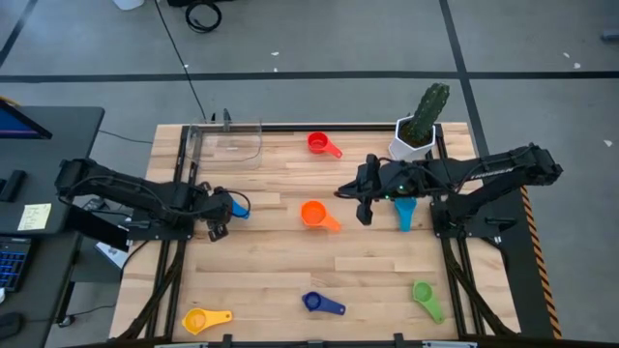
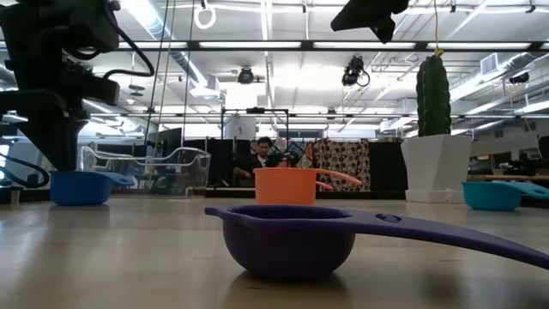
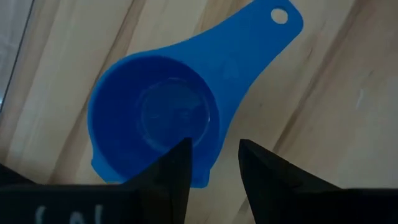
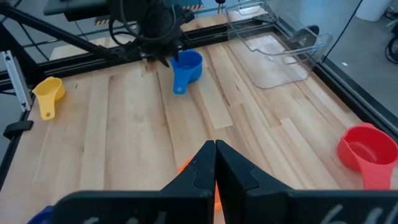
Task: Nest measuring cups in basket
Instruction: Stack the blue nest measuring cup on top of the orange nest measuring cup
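Blue cup [image 3: 155, 124] under the left gripper [image 1: 217, 215], at the left middle of the overhead frame.
Its fingers [image 3: 177, 165] are parted, straddling the cup's rim without clamping it. The clear basket [image 1: 232, 143] sits near the upper left of the wooden table [image 1: 290, 261]. The right gripper [image 1: 366, 205], pressed closed on nothing, hovers at centre right just beside the orange cup [image 1: 313, 214]; the red cup [image 1: 319, 144] lies above, the light blue cup [image 1: 404, 211] to its right.
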Robot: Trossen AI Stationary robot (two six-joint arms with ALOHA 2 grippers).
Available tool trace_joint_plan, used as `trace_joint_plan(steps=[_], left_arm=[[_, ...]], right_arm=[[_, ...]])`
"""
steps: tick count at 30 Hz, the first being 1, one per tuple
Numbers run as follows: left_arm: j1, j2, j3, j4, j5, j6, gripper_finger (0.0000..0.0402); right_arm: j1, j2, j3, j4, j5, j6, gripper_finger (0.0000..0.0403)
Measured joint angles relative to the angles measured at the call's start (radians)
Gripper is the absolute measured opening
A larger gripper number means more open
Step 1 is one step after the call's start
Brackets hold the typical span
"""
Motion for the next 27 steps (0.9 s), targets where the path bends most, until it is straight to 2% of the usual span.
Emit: trace_joint_plan(steps=[18, 21, 26, 27], left_arm=[[0.0, 0.001, -0.069, 0.108, -0.008, -0.055, 0.0133], [0.0, 0.001, -0.069, 0.107, -0.008, -0.054, 0.0109], [0.0, 0.001, -0.069, 0.106, -0.008, -0.079, 0.0022], [0.0, 0.0, -0.069, 0.107, -0.012, -0.091, 0.0015]], right_arm=[[-0.025, 0.0, 0.0, 0.008, -0.003, 0.0, 0.0013], [-0.025, 0.0, 0.0, 0.008, -0.003, 0.0, 0.0013], [-0.025, 0.0, 0.0, 0.008, -0.004, 0.0, 0.0013], [-0.025, -0.001, 0.0, 0.008, -0.004, 0.0, 0.0013]])
